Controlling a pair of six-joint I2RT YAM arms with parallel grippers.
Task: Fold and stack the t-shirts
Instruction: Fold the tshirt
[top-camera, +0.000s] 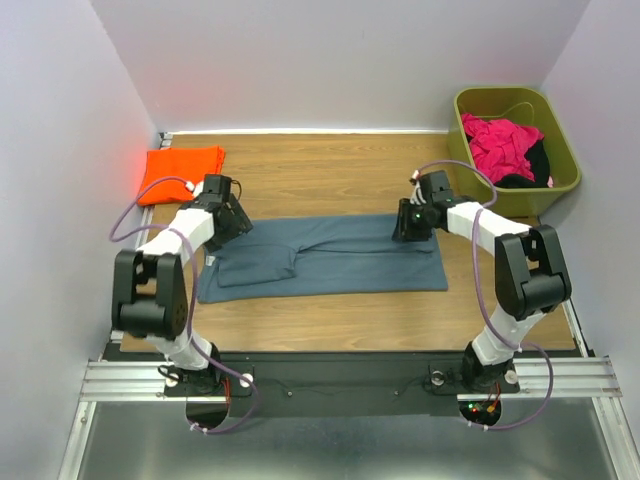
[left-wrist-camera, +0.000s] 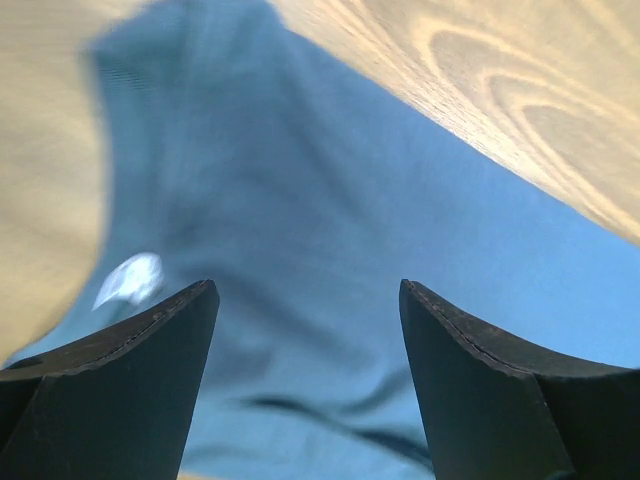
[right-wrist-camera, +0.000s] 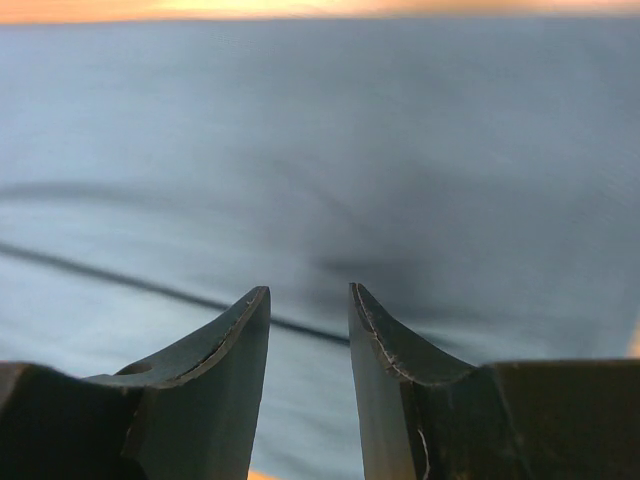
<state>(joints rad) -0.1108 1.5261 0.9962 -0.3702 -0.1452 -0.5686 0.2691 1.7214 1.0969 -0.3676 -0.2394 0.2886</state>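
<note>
Grey shirt (top-camera: 330, 258) flat mid-surface (top-camera: 330, 175), folded to a long strip. Left gripper (left-wrist-camera: 308, 290) spread wide over its left end, right gripper (right-wrist-camera: 308, 290) slightly parted at the right end, both empty: probably staging the cross-fold. Orange shirt (top-camera: 180, 170) folded, far-left corner.

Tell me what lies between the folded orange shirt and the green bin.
Nothing: the top view shows bare wooden tabletop between the orange shirt and the bin.

A shirt folded to a long strip lies in the middle of the table (top-camera: 330, 175), a folded shirt (top-camera: 180, 170) behind it on the left, a bin (top-camera: 463, 125) of clothes (top-camera: 500, 145) behind on the right.
</note>
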